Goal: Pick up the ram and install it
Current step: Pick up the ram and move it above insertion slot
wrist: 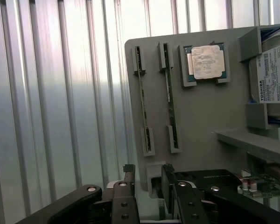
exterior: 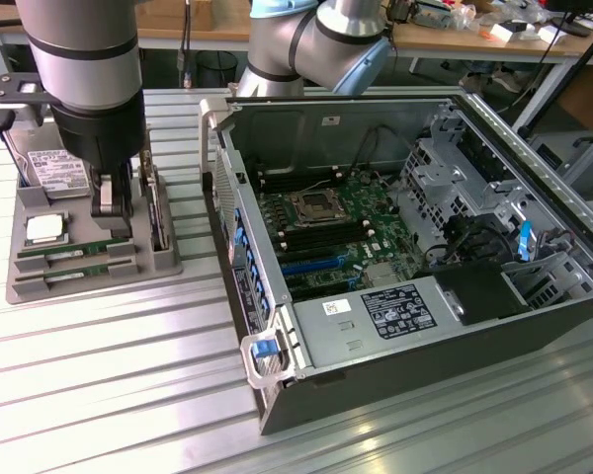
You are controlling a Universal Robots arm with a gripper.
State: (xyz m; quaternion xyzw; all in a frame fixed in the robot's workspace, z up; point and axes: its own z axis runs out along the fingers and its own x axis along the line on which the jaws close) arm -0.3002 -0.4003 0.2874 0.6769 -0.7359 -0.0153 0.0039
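2 ram sticks edge-on, wrist view; motherboard, exterior.

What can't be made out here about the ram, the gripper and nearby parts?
- Exterior view: the arm hides part of the hard drive and whether the open gripper touches the tray.
- Wrist view: the hard drive is cut off by the picture's edge; the gripper's body covers part of the card.
- Both views: print on the ram sticks is too small to read.
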